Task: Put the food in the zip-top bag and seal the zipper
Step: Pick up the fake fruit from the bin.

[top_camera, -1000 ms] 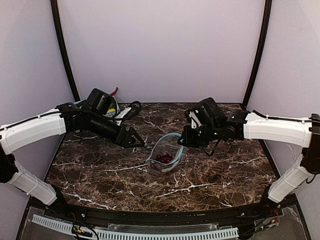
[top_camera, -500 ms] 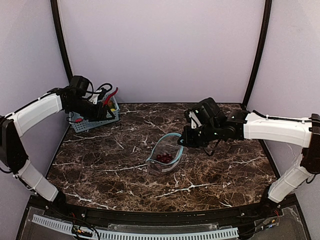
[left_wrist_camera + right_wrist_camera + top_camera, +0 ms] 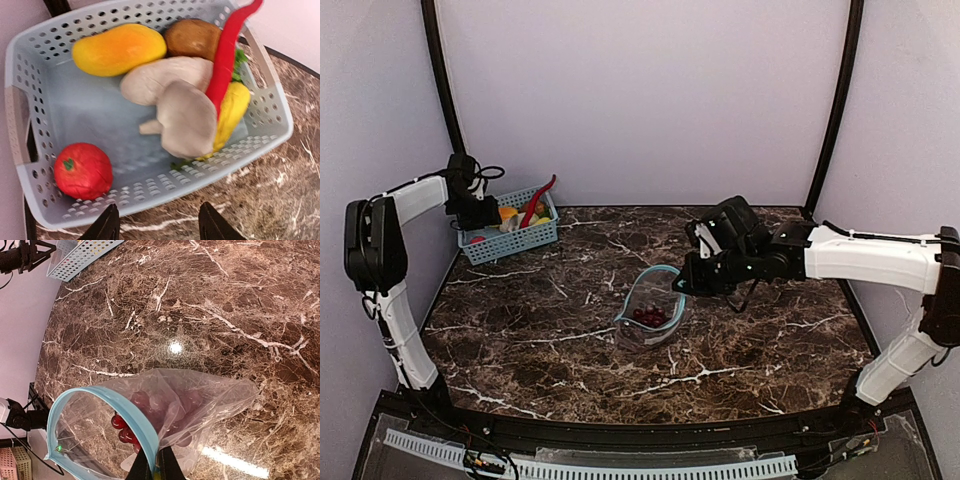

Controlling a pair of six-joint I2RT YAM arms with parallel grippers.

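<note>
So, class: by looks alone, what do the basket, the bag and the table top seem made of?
Basket: likely moulded plastic, matt pale blue, with even holes.
Bag: thin clear plastic film, glossy, creased.
Table top: marble-look, polished, glare shows; possibly laminate.

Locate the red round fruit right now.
Left wrist view: the red round fruit sits alone in the lower-left corner of the blue basket. Top view puts that basket at the far-left corner of the table.
</note>
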